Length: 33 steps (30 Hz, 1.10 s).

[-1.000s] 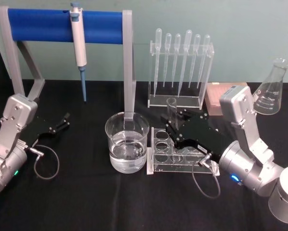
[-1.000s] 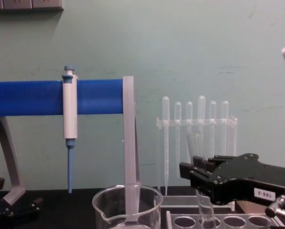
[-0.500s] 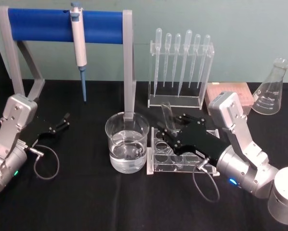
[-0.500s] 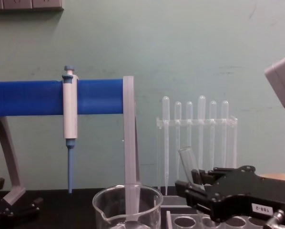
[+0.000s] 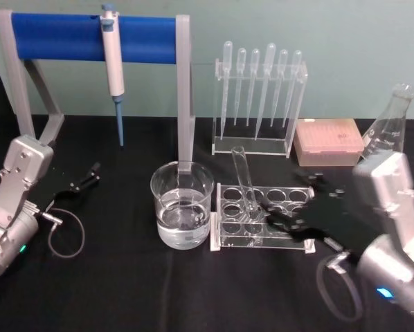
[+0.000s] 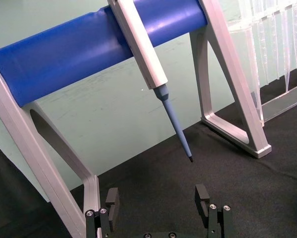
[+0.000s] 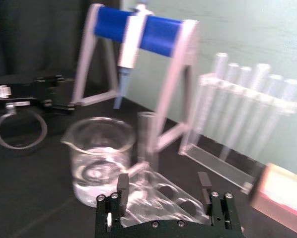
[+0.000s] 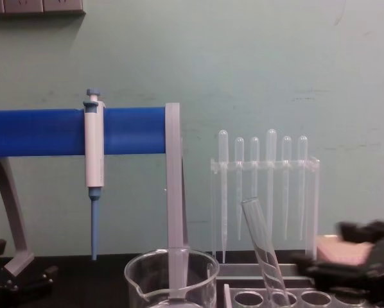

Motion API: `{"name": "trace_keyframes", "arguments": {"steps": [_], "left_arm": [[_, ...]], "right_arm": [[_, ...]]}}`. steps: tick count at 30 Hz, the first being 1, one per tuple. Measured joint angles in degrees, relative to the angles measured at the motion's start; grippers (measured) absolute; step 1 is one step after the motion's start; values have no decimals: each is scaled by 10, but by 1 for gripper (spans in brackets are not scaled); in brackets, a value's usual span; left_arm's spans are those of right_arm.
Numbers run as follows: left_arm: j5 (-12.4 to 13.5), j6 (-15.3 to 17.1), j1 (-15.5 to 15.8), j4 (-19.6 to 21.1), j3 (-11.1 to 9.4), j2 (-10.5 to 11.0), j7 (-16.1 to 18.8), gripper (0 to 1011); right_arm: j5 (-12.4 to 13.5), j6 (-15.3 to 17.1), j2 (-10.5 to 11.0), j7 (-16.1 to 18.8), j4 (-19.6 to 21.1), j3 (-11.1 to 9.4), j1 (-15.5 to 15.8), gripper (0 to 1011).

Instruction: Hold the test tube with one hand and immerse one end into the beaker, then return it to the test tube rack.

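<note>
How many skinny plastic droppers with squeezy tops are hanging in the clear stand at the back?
6 thin clear plastic pipettes hang side by side, bulbs up, in the clear acrylic stand at the back of the table, behind the clear test tube rack.

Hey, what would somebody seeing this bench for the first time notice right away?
The tilted test tube leaning in the clear rack, beside the water-filled beaker at the centre. The right gripper sits open just right of the tube, not touching it. Behind, a pipette hangs on a blue-barred stand.

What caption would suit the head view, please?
Test tube leaning in rack beside beaker; right end effector open.
</note>
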State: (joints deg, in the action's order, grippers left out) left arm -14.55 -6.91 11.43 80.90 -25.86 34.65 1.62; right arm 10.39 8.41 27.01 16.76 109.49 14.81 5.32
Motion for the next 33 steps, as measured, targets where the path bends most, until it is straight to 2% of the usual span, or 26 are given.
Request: {"name": "trace_keyframes", "arguments": {"steps": [3,6,7,12,13,17,22,25,33], "left_arm": [[0,0,0,0,0,0,0,1000],[0,0,0,0,0,0,0,1000],[0,0,0,0,0,0,0,1000],[0,0,0,0,0,0,0,1000],[0,0,0,0,0,0,0,1000],[0,0,0,0,0,0,0,1000],[0,0,0,0,0,0,0,1000],[0,0,0,0,0,0,0,1000],[0,0,0,0,0,0,0,1000]], "right_arm": [[11,-10,-4,-22,7,-43,27,947],[14,-25,-15,-38,-5,-65,35,999],[13,-39,-24,-53,-19,-78,37,1002],[3,-79,-55,-91,-69,-104,35,1003],[-2,-91,-65,-102,-92,-108,30,1002],[-10,-109,-84,-112,-140,-111,16,1002],[-26,-109,-97,-112,-187,-102,-2,1003],[-34,-104,-100,-111,-199,-97,-9,1003],[-33,-105,-99,-111,-196,-98,-7,1003]]}}
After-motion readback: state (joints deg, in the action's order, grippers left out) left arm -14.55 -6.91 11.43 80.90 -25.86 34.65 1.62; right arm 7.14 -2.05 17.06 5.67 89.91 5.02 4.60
